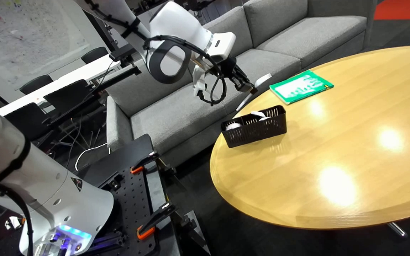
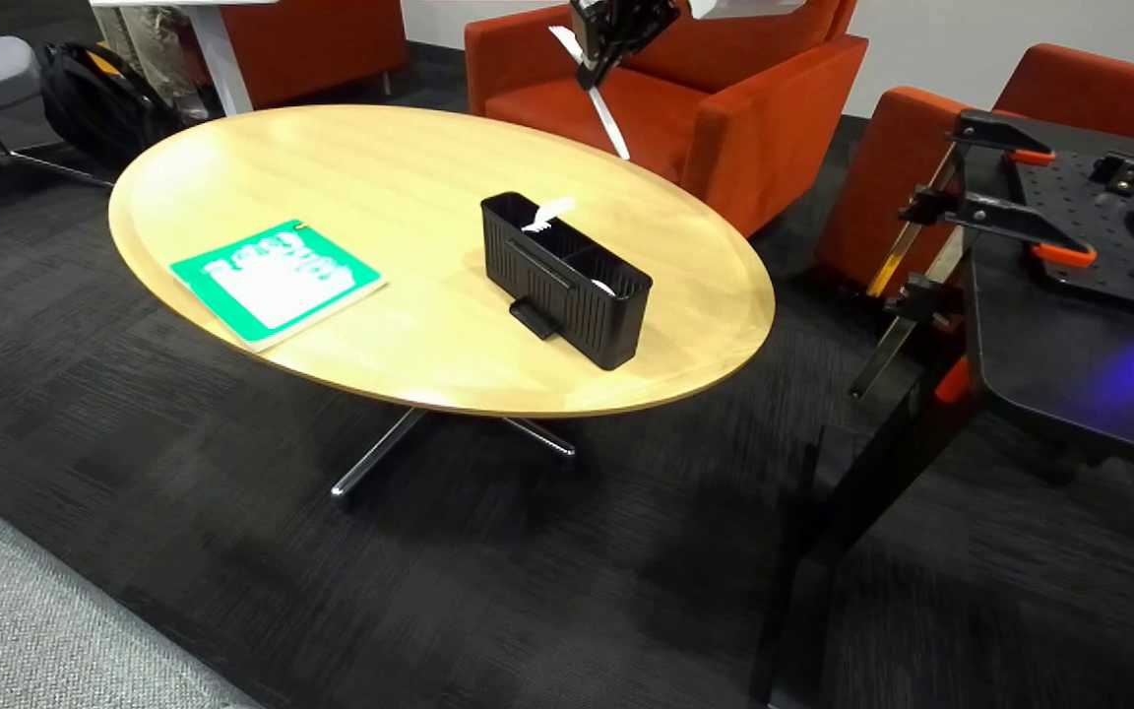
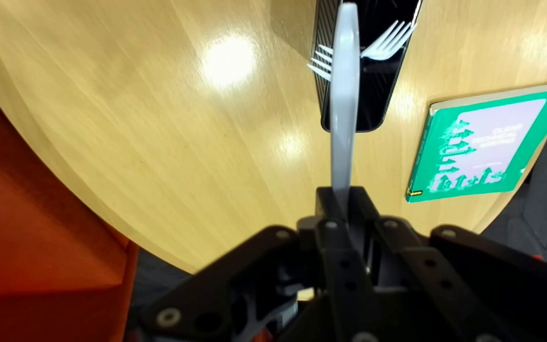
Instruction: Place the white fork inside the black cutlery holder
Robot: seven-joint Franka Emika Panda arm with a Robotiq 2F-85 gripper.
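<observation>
In an exterior view, a grey sofa (image 1: 279,64) stands at upper centre, black chairs (image 1: 66,93) at upper left; at right, the wooden surface (image 1: 365,167) reflects light.

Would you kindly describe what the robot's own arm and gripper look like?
The arm is white and rounded, with a dark grey ring around a white disc, black cables strapped along it, and a blue light strip and dark triangular marking on its base. The gripper is black, with angular linkages, round fasteners and blocky fingertips.
</observation>
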